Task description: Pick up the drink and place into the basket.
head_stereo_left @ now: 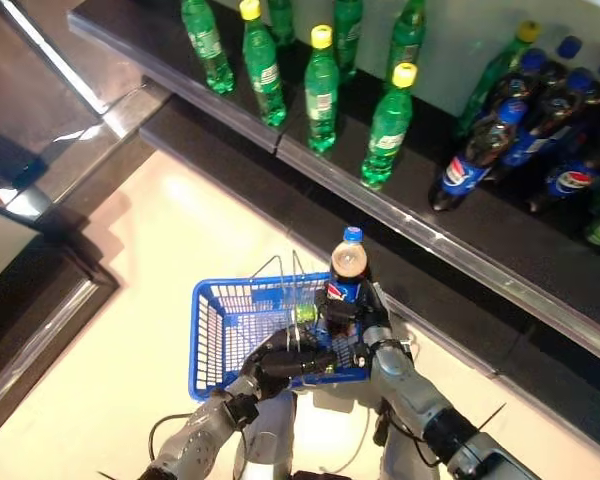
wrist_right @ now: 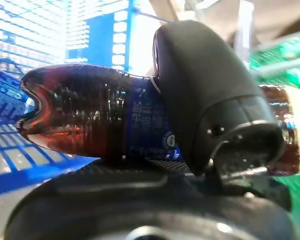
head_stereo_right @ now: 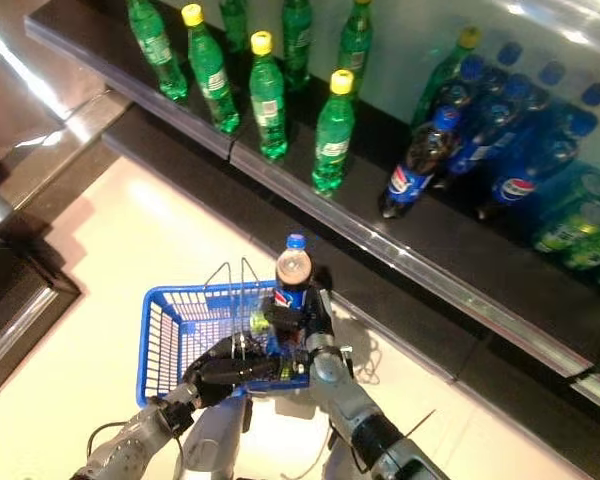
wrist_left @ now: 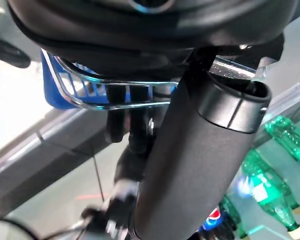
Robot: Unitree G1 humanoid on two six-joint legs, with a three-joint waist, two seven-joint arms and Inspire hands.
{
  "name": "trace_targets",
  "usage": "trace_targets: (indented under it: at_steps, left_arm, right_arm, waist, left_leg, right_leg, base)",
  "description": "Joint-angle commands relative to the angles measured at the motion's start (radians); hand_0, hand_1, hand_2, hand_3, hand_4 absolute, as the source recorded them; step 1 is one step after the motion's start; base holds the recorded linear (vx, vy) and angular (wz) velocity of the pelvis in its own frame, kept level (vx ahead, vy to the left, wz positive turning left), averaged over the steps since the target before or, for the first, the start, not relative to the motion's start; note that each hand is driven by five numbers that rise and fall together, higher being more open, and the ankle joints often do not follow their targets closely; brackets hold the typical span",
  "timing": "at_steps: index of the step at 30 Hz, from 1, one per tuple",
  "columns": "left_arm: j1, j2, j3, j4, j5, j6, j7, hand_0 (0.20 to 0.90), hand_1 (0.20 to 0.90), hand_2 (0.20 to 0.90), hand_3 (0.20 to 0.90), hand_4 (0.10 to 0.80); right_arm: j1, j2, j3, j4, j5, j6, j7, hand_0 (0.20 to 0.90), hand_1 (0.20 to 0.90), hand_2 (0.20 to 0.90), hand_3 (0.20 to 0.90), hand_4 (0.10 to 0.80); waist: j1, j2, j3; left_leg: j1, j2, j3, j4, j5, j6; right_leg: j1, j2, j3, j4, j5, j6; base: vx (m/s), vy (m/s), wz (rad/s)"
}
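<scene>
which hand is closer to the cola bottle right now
Right. The right hand is curled round the cola bottle, holding it upright over the blue basket's edge. The left hand is apart from it, gripping the basket's wire handle.

The right hand [head_stereo_left: 352, 318] hides the cola bottle's [head_stereo_left: 346, 272] lower body; the basket's [head_stereo_left: 215, 335] contents stay unclear.

Basket [head_stereo_left: 215, 330] left half open; wire handles [head_stereo_left: 285, 275] + left robot hand [head_stereo_left: 280, 362] block right.
</scene>
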Motion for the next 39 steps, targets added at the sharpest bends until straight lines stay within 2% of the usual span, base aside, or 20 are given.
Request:
trace_targets:
  at_steps: [1,5,10,14,22,26,30,32,39]
  left_arm:
    - [-0.143,-0.047,-0.021,-0.357,-0.06,-0.114,-0.24,0.3,0.3,0.3,0.2,0.1]
    - [-0.174,-0.058,-0.035,-0.364,-0.059,-0.076,-0.244,0.3,0.3,0.3,0.2,0.1]
    - [-0.165,-0.064,-0.037,-0.384,-0.048,-0.018,-0.257,0.3,0.3,0.3,0.2,0.1]
    - [-0.139,-0.064,-0.031,-0.394,-0.035,0.019,-0.271,0.3,0.3,0.3,0.2,0.1]
    - [-0.083,-0.051,-0.027,-0.436,-0.002,0.086,-0.28,0.3,0.3,0.3,0.2,0.1]
    - [-0.073,-0.041,-0.024,-0.452,0.002,0.103,-0.283,0.3,0.3,0.3,0.2,0.1]
    - [-0.054,-0.027,-0.005,-0.466,0.004,0.151,-0.296,0.3,0.3,0.3,0.2,0.1]
    - [-0.047,-0.023,-0.002,-0.473,0.004,0.164,-0.293,0.3,0.3,0.3,0.2,0.1]
    - [-0.042,0.001,-0.007,-0.469,0.001,0.185,-0.298,0.3,0.3,0.3,0.2,0.1]
  right_arm:
    - [-0.176,0.112,-0.001,-0.016,0.058,-0.099,0.015,0.3,0.3,0.3,0.2,0.1]
    - [-0.262,0.146,-0.022,0.134,0.104,-0.089,0.027,0.3,0.3,0.3,0.2,0.1]
    - [-0.306,0.19,-0.045,0.27,0.17,-0.073,0.036,0.3,0.3,0.3,0.2,0.1]
    - [-0.285,0.227,-0.054,0.362,0.282,0.001,0.087,0.3,0.3,0.3,0.2,0.1]
    - [-0.207,0.276,-0.074,0.486,0.548,0.05,0.311,0.3,0.3,0.3,0.2,0.1]
    - [-0.21,0.282,-0.051,0.485,0.522,0.079,0.399,0.3,0.3,0.3,0.2,0.1]
    - [-0.201,0.262,0.0,0.508,0.539,0.112,0.522,0.3,0.3,0.3,0.2,0.1]
    - [-0.206,0.26,0.006,0.531,0.517,0.135,0.539,0.3,0.3,0.3,0.2,0.1]
    - [-0.233,0.267,-0.013,0.614,0.513,0.124,0.517,0.3,0.3,0.3,0.2,0.1]
  waist:
    - [0.044,0.008,-0.077]
    - [0.07,0.024,-0.063]
    - [0.103,0.033,-0.059]
    - [0.125,0.032,-0.067]
    - [0.161,0.03,-0.078]
    - [0.17,0.028,-0.079]
    - [0.186,0.019,-0.101]
    - [0.191,0.015,-0.111]
    - [0.21,0.007,-0.13]
  left_leg:
    - [-0.085,-0.033,-0.031,0.155,-0.024,0.017]
    - [-0.114,-0.054,-0.044,0.186,-0.03,0.017]
    - [-0.117,-0.065,-0.056,0.224,-0.046,0.011]
    - [-0.097,-0.065,-0.064,0.23,-0.054,0.007]
    - [-0.033,-0.062,-0.083,0.206,-0.064,0.009]
    - [-0.019,-0.061,-0.093,0.189,-0.062,0.008]
    - [0.009,-0.061,-0.096,0.163,-0.057,0.011]
    - [0.019,-0.061,-0.099,0.158,-0.056,0.013]
    - [0.051,-0.064,-0.115,0.134,-0.05,0.02]
  right_leg:
    - [0.016,-0.024,-0.01,0.03,0.051,-0.006]
    - [0.004,-0.034,-0.023,0.057,0.05,-0.006]
    - [0.017,-0.041,-0.039,0.092,0.042,-0.002]
    - [0.041,-0.04,-0.049,0.098,0.037,0.004]
    - [0.096,-0.031,-0.068,0.087,0.032,0.017]
    - [0.104,-0.025,-0.071,0.079,0.033,0.018]
    - [0.118,-0.018,-0.077,0.068,0.032,0.021]
    - [0.123,-0.015,-0.079,0.067,0.032,0.021]
    - [0.149,0.0,-0.086,0.053,0.036,0.018]
  base:
    - [-0.054,0.017,0.13]
    - [0.001,0.023,0.25]
    - [0.099,0.019,0.21]
    - [0.136,-0.002,0.15]
    - [0.115,-0.033,0.11]
    - [0.01,-0.009,0.03]
    - [0.07,-0.019,0.04]
    - [0.078,-0.015,0.04]
    - [0.059,-0.024,0.03]
